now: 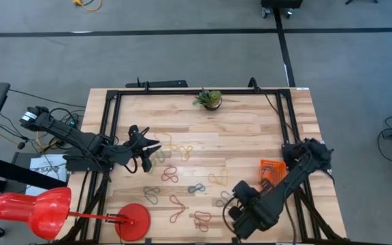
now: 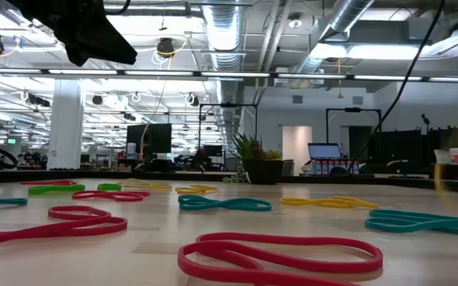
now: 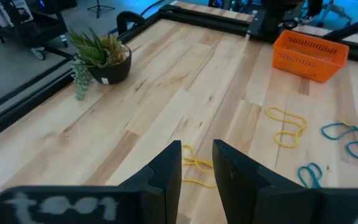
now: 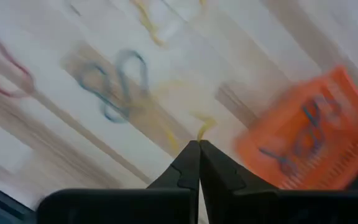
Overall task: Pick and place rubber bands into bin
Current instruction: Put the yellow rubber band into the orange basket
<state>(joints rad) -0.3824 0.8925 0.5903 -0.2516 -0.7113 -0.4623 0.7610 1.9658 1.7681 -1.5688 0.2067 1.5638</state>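
Note:
Several rubber bands (image 1: 182,178) in red, yellow, green and grey-blue lie flat and scattered on the wooden table; the low view shows them up close (image 2: 281,256). The orange bin (image 1: 271,170) stands at the table's right, with a grey-blue band (image 4: 303,143) lying in it. My right gripper (image 4: 199,147) hangs above the table near the front edge, left of the bin, shut on a yellow rubber band. My left gripper (image 3: 197,163) hovers open over the table's left part, above a yellow band (image 3: 197,171), with nothing between its fingers. My right gripper pinches a yellow rubber band between the tips of its two shut fingers. The fingers point steeply down. A short yellow stretch (image 4: 203,128) shows just past the tips. Motion blur hides how the remainder hangs and whether it touches the table.
A small potted plant (image 1: 209,99) stands at the middle of the far edge. A round red disc (image 1: 133,221) on a red lamp sits at the front left corner. Black frame rails (image 1: 107,129) run along the left, far and right sides.

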